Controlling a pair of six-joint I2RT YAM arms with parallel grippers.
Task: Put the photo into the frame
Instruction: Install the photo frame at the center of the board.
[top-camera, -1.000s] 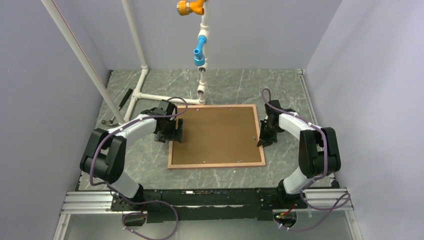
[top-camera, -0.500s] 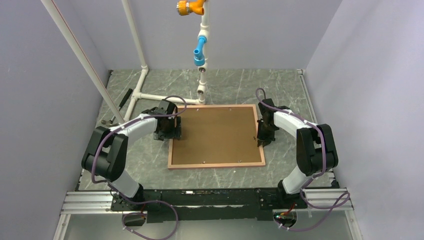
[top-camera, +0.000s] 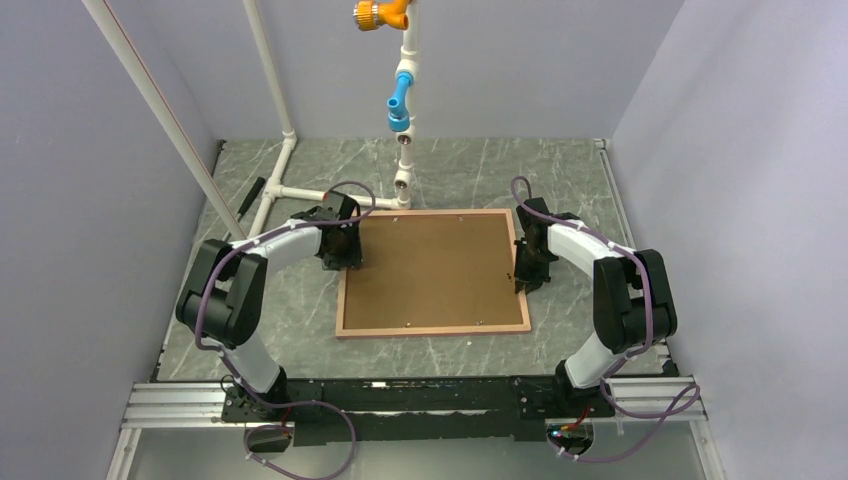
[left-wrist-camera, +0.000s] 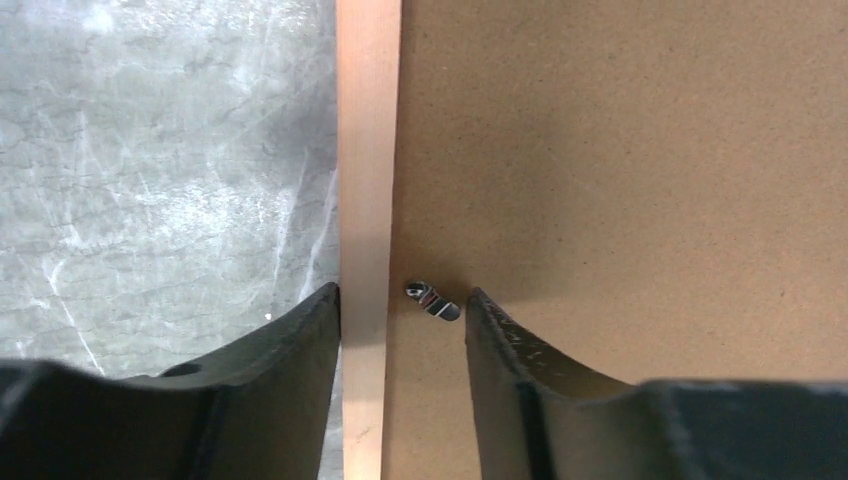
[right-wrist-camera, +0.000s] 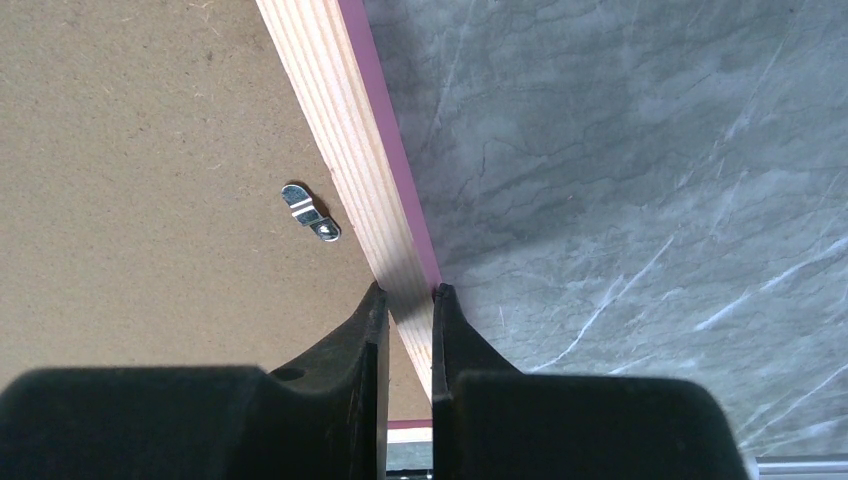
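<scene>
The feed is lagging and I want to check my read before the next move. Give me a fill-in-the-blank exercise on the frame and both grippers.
The right gripper is shut on the ___ rail of the frame.
The left gripper has open jaws straddling the opposite rail and a small metal ___.
The brown backing board fills the frame, which lies flat, face ___ on the table.
Missing words: right; clip; down.
</scene>
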